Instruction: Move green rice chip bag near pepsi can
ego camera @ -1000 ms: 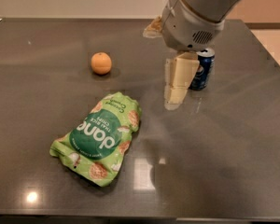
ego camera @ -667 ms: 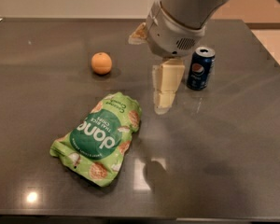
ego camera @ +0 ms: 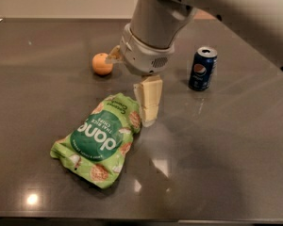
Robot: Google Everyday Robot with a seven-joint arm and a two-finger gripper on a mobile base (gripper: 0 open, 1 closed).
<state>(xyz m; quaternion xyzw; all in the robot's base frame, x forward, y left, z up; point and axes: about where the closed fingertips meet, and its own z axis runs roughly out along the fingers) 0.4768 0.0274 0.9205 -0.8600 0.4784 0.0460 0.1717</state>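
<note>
The green rice chip bag (ego camera: pixel 101 138) lies flat on the dark table, left of centre, with its top end pointing to the far right. The pepsi can (ego camera: pixel 202 68) stands upright at the right rear, well apart from the bag. My gripper (ego camera: pixel 148 120) hangs down from the grey wrist, just to the right of the bag's upper right corner, well above the table surface. It holds nothing that I can see. The can is about a hand's width to the gripper's right.
An orange fruit (ego camera: pixel 102 63) sits behind the bag, partly next to the wrist housing. The dark glossy table (ego camera: pixel 236 154) reaches to a front edge at the bottom of the view. My arm crosses the top right.
My gripper has moved left and toward the front, from beside the pepsi can to the bag's upper right corner. The bag, can and orange have not moved.
</note>
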